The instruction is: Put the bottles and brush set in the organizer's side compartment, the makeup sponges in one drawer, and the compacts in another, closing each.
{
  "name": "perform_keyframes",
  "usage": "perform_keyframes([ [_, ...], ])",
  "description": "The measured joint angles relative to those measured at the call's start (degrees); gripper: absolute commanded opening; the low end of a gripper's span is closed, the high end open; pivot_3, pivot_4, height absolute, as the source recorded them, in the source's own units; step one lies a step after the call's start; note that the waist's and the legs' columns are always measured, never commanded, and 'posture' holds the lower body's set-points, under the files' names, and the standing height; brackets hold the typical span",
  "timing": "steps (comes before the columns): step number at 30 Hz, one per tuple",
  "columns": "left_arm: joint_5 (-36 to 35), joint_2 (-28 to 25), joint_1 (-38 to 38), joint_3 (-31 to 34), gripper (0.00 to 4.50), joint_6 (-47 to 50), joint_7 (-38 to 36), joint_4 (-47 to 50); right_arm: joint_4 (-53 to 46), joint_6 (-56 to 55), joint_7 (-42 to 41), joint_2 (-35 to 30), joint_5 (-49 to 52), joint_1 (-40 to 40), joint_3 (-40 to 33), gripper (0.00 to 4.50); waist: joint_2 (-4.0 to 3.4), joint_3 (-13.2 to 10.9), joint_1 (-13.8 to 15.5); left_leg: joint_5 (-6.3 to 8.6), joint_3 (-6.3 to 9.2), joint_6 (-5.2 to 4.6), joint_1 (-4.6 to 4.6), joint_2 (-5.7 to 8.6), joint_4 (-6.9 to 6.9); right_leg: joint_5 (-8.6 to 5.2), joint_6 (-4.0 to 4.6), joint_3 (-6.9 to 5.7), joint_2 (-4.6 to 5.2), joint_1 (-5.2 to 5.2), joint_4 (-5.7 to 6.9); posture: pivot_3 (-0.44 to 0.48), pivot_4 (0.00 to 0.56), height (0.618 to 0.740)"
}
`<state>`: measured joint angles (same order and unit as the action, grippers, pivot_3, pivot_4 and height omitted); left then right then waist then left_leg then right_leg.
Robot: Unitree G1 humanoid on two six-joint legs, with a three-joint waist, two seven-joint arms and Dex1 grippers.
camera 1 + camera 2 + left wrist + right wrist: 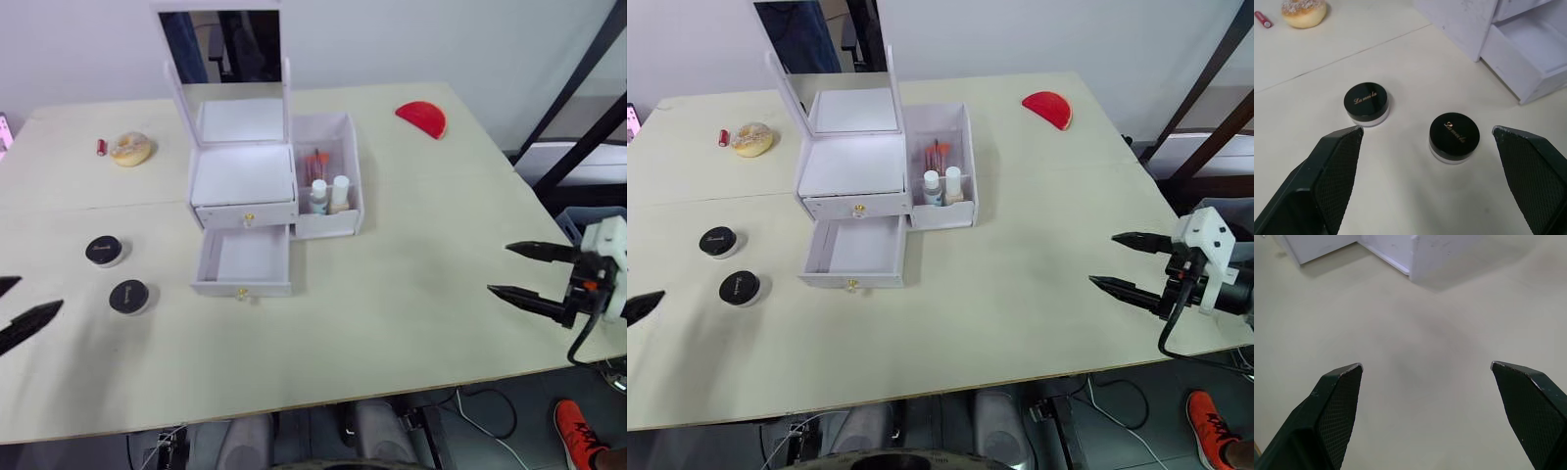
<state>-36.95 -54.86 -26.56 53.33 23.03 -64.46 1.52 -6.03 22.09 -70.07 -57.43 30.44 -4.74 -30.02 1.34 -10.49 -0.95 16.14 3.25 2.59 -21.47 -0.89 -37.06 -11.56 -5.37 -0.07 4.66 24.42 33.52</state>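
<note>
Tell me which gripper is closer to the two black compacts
Left. The left gripper hovers open right by the compacts, while the right gripper hangs open across the table, beyond the organizer.

Pale beige table [411, 274] takes up most of the scene, with a faint seam line running across its left half. Plain white wall [441, 39] directly behind the table's far edge. Right of the table: dark diagonal metal struts [578, 88], a white ledge beneath them. Under the table's near edge: grey floor [509, 431] with black cables [480, 416] trailing across it. Lighting even, shadows soft on the tabletop.
</note>
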Motion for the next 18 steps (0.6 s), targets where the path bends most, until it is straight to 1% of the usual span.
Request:
perform_keyframes([
  [11, 2.05, 0.03, 1.35, 0.37, 4.45, -1.10, -1.39, -1.81, 0.52, 0.03, 0.05, -0.05, -0.16, 2.10, 0.27, 4.50, -0.01, 0.00, 0.26, 0.00, -0.01, 0.00, 0.00, 0.00, 0.07, 0.01, 0.01, 0.00, 0.00, 0.03, 0.07, 0.000, 0.150, 0.739],
  [18, 2.38, 0.04, 1.59, 1.86, 4.45, -0.96, -1.58, -2.43, 0.53, 0.22, 0.12, -0.05, -0.36, 3.23, 0.43, 4.50, -0.02, 0.01, 0.11, 0.00, -0.02, 0.00, 0.02, 0.00, 0.05, 0.01, 0.01, 0.00, -0.01, 0.03, 0.08, 0.000, 0.150, 0.739],
])
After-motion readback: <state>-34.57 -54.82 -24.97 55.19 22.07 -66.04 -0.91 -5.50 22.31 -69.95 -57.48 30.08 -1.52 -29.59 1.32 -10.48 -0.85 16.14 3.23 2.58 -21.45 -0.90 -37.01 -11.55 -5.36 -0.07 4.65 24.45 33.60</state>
